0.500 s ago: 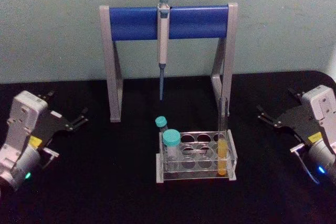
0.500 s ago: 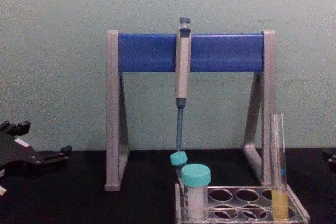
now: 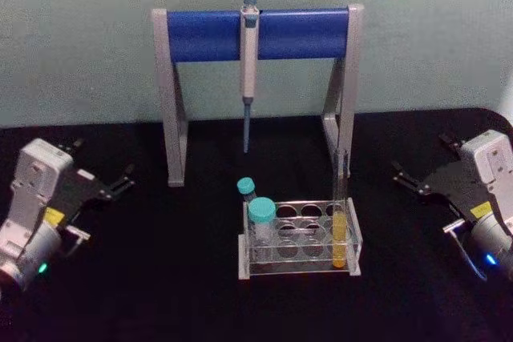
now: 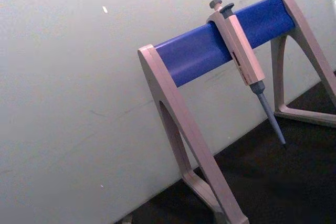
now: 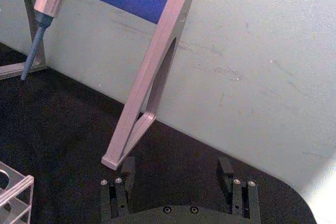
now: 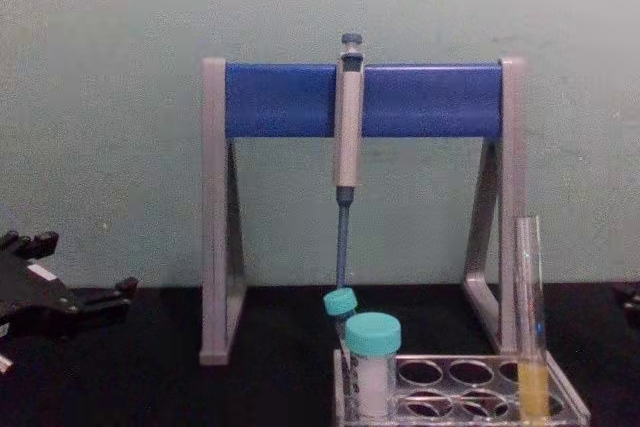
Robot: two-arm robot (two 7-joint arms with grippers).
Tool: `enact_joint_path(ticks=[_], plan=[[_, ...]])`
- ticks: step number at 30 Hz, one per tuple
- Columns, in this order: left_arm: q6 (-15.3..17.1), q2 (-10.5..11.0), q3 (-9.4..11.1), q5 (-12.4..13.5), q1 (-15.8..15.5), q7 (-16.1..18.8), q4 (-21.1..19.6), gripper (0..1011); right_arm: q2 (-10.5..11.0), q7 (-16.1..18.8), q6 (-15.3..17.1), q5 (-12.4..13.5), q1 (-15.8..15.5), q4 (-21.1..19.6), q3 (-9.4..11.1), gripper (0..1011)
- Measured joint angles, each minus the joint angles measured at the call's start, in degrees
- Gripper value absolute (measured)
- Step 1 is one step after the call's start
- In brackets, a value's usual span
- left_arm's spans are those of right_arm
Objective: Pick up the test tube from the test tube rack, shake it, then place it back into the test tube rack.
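Note:
The test tube (image 3: 340, 215) stands upright in the front right hole of the test tube rack (image 3: 298, 271), with yellow liquid in its lower part; the chest view shows the test tube (image 6: 530, 347) at the right end of the rack (image 6: 460, 375). My left gripper (image 3: 103, 159) rests open at the far left of the table, well away from the rack, and appears in the chest view as the left gripper (image 6: 80, 265). At the far right my right gripper (image 3: 421, 158) is open and holds nothing; its wrist view shows the right gripper (image 5: 176, 169) with its fingers wide apart.
Two teal-capped vials (image 3: 261, 215) stand in the rack's left holes. Behind the rack a grey-and-blue pipette stand (image 3: 256, 34) holds a hanging grey pipette (image 3: 248, 62). The black tabletop (image 3: 176, 278) ends at a pale wall.

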Motion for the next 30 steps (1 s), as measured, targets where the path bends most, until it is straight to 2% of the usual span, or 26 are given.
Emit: enact_joint_path(ticks=[26, 30], plan=[[0.0, 0.0, 0.0, 0.0, 0.0, 0.0, 0.0, 1001, 0.0, 0.0, 0.0, 0.0, 0.0, 0.0, 0.0, 1000], [0.0, 0.0, 0.0, 0.0, 0.0, 0.0, 0.0, 1001, -0.41, 0.09, -0.57, -0.35, -0.23, 0.17, 0.69, 1000]])
